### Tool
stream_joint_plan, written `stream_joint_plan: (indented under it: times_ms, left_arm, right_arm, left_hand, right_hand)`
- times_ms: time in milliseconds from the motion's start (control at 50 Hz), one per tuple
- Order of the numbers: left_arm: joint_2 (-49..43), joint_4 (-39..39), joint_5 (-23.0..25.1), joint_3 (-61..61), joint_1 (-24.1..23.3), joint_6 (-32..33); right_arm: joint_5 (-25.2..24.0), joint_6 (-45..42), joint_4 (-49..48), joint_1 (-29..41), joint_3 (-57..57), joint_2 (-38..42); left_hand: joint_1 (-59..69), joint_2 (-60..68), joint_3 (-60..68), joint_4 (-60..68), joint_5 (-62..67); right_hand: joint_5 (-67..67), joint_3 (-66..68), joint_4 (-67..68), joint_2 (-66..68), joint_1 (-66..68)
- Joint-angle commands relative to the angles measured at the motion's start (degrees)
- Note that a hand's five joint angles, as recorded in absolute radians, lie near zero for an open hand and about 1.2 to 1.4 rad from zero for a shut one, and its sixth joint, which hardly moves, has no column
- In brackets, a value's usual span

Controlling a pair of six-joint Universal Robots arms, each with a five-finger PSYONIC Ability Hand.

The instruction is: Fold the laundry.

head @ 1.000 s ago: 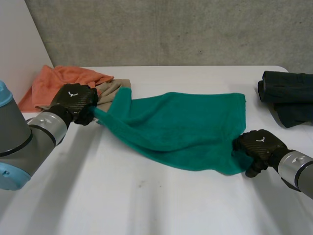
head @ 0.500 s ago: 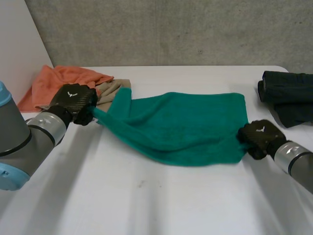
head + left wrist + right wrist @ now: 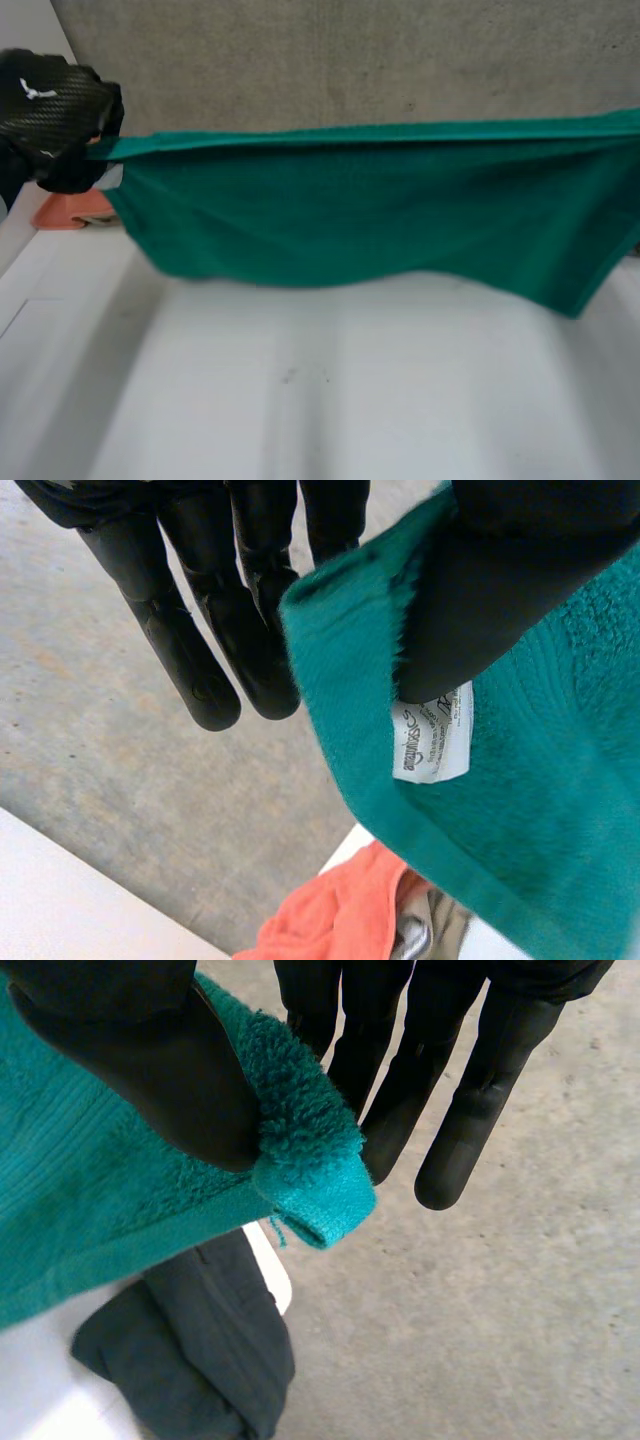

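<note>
Over the bench (image 3: 330, 400) we hold the green towel (image 3: 380, 210) stretched out, lower edge sagging: soft, light terry, we judge, best taken by its corners. Our left hand (image 3: 55, 115) pinches one top corner between thumb and fingers, our right hand (image 3: 150, 1050) the other; a label (image 3: 432, 742) sits by the left thumb.

Bright, soft, even light falls all round me. The stretched green terry towel (image 3: 380, 210) lays pale grey, soft-edged shade on the white desk (image 3: 330, 400) beneath it. Beside the towel, my black fingers (image 3: 175, 645) carry faint dull streaks of sheen.
</note>
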Motion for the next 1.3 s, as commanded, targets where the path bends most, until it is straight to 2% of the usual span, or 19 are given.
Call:
stream_joint_plan:
  times_ms: [20,60,120,180,220,280,340,400,480,600,760,920,1020,1080,1100,1160,1220,1260,1300]
  left_arm:
    - [-11.6,0.5,-0.5,0.7,-0.3,6.7]
    - [-15.9,0.6,-0.7,2.2,-0.4,7.4]
    - [-27.0,0.6,-0.9,10.0,-0.8,9.0]
    - [-32.8,0.9,-1.0,16.3,-1.1,9.7]
    - [-38.2,2.3,-1.4,24.8,-1.8,9.8]
    - [-43.4,7.5,-1.6,36.8,-2.6,9.2]
    - [-46.2,18.5,-3.0,48.0,-3.1,6.8]
    - [-46.0,28.7,-5.9,50.5,-2.7,1.3]
    - [-45.4,35.6,-8.3,50.2,-2.6,-5.7]
    - [-44.2,31.3,-7.9,42.3,-2.5,-7.2]
    - [-41.6,32.0,-6.9,24.2,-3.0,-6.7]
    - [-41.3,31.9,-6.9,8.9,-3.1,-5.7]
    - [-38.4,29.9,-7.1,-0.1,-3.7,-0.5]
    - [-32.0,26.0,-7.1,-8.5,-3.5,4.9]
    - [-30.0,24.4,-7.2,-10.4,-3.5,6.1]
    - [-21.2,14.2,-7.5,-19.2,-3.3,11.6]
    - [-15.8,5.2,-7.4,-23.9,-3.0,14.2]
    - [-11.8,-3.7,-7.1,-27.1,-2.9,15.5]
    - [-10.4,-9.8,-6.9,-28.2,-3.1,15.9]
  right_arm:
    - [4.3,0.0,0.3,8.1,0.3,8.2]
    - [8.1,-0.2,0.1,10.5,-0.4,13.0]
    - [12.1,-1.5,-0.4,12.0,-3.5,19.7]
    - [14.1,-1.6,-2.2,12.1,-9.6,27.0]
    - [14.8,-0.8,-5.4,12.6,-15.1,31.3]
    - [15.6,2.5,-14.4,13.7,-22.8,34.8]
    - [15.8,7.8,-28.5,14.0,-27.0,35.3]
    - [16.1,11.1,-41.6,14.3,-26.5,34.1]
    - [15.8,12.3,-47.2,14.4,-25.0,33.2]
    - [15.0,12.6,-46.2,14.4,-20.8,33.8]
    - [9.2,13.6,-44.4,14.3,-11.5,35.6]
    - [7.7,12.7,-35.0,13.7,-6.1,40.8]
    - [7.8,9.5,-26.4,13.6,0.1,39.4]
    - [7.9,6.8,-22.0,13.1,4.2,37.0]
    - [8.1,4.3,-18.4,12.7,8.4,33.5]
    - [8.9,-2.9,-12.3,10.9,16.8,25.6]
    - [9.7,-12.8,-8.0,7.3,24.9,18.0]
    - [9.1,-19.5,-6.0,4.9,29.6,13.5]
    - [9.3,-21.8,-5.9,4.5,30.8,12.1]
  left_hand:
    - [13.1,9.5,9.6,9.5,11.1]
    - [13.1,9.5,9.6,9.5,11.1]
    - [13.4,9.8,10.0,9.8,11.5]
    - [13.6,10.0,10.1,10.0,11.6]
    - [14.8,11.1,11.3,11.2,12.8]
    - [15.1,11.5,11.6,11.5,13.1]
    - [15.1,11.5,11.6,11.5,13.1]
    - [15.1,11.5,11.6,11.5,13.1]
    - [15.1,11.5,11.6,11.5,13.1]
    - [15.1,11.5,11.6,11.5,13.1]
    - [15.1,11.5,11.6,11.5,13.1]
    - [15.1,11.5,11.6,11.5,13.1]
    - [15.1,11.5,11.6,11.5,13.1]
    - [15.1,11.5,11.6,11.5,13.1]
    - [15.1,11.5,11.6,11.5,13.1]
    - [15.1,11.5,11.6,11.5,13.1]
    - [15.1,11.5,11.6,11.5,13.1]
    - [15.1,11.5,11.6,11.5,13.1]
    - [15.1,11.5,11.6,11.5,13.1]
  right_hand:
    - [12.8,11.9,11.3,12.4,16.0]
    - [12.8,11.9,11.3,12.4,16.0]
    - [12.8,11.9,11.3,12.4,16.0]
    - [12.8,11.9,11.3,12.4,16.0]
    - [12.8,11.9,11.3,12.4,16.0]
    - [12.8,11.9,11.3,12.4,16.0]
    - [12.8,11.9,11.3,12.4,16.0]
    - [12.8,11.9,11.3,12.4,16.0]
    - [12.8,11.9,11.3,12.4,16.0]
    - [12.8,11.9,11.3,12.4,16.0]
    - [12.8,11.9,11.3,12.4,16.0]
    - [12.8,11.9,11.3,12.4,16.0]
    - [12.8,11.9,11.3,12.4,16.0]
    - [12.8,11.9,11.3,12.4,16.0]
    - [12.8,11.9,11.3,12.4,16.0]
    - [12.8,11.9,11.3,12.4,16.0]
    - [12.8,11.9,11.3,12.4,16.0]
    - [12.8,11.9,11.3,12.4,16.0]
    - [12.8,11.9,11.3,12.4,16.0]
